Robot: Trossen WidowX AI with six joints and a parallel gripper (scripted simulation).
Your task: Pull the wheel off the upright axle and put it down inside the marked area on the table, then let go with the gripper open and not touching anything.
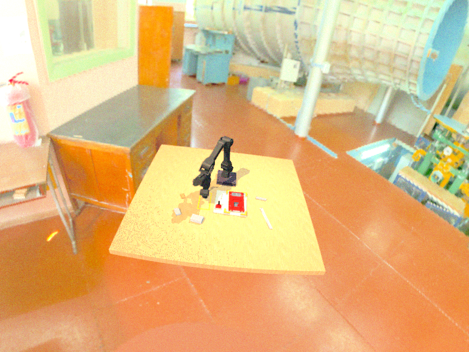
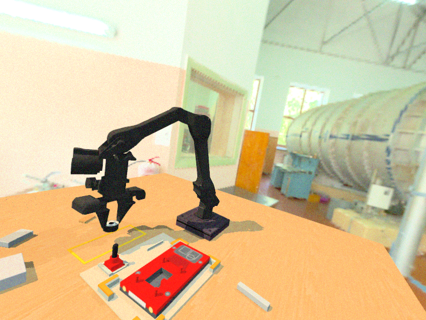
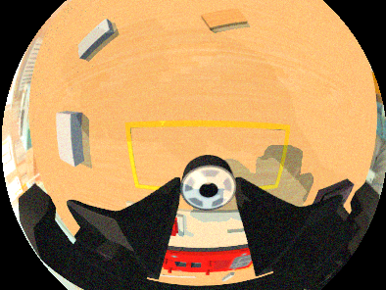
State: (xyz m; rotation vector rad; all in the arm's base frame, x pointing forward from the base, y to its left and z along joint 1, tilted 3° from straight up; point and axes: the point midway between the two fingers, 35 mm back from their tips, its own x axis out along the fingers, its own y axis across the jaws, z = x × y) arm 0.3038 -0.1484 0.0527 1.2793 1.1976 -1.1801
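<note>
My gripper (image 2: pixel 111 224) (image 3: pixel 208 183) (image 1: pixel 204 192) is shut on the wheel (image 2: pixel 111 224) (image 3: pixel 208 189), a small white disc with a dark tyre and a dark centre hole. It holds the wheel low over the near edge of the yellow marked rectangle (image 2: pixel 79 259) (image 3: pixel 132 161) (image 1: pixel 200 207) on the table. I cannot tell whether the wheel touches the table. The black upright axle (image 2: pixel 114 250) (image 1: pixel 219 206) stands bare on its red base, on the pale board beside the rectangle.
A red plate (image 2: pixel 165 275) (image 1: pixel 237 201) (image 3: pixel 205 259) lies on the pale board with orange corner pieces. Grey blocks (image 2: pixel 13 237) (image 2: pixel 11 270) (image 3: pixel 71 137) (image 3: pixel 98 38) lie to the left, a grey bar (image 2: pixel 253 295) to the right. The arm's base (image 2: pixel 202 224) stands behind.
</note>
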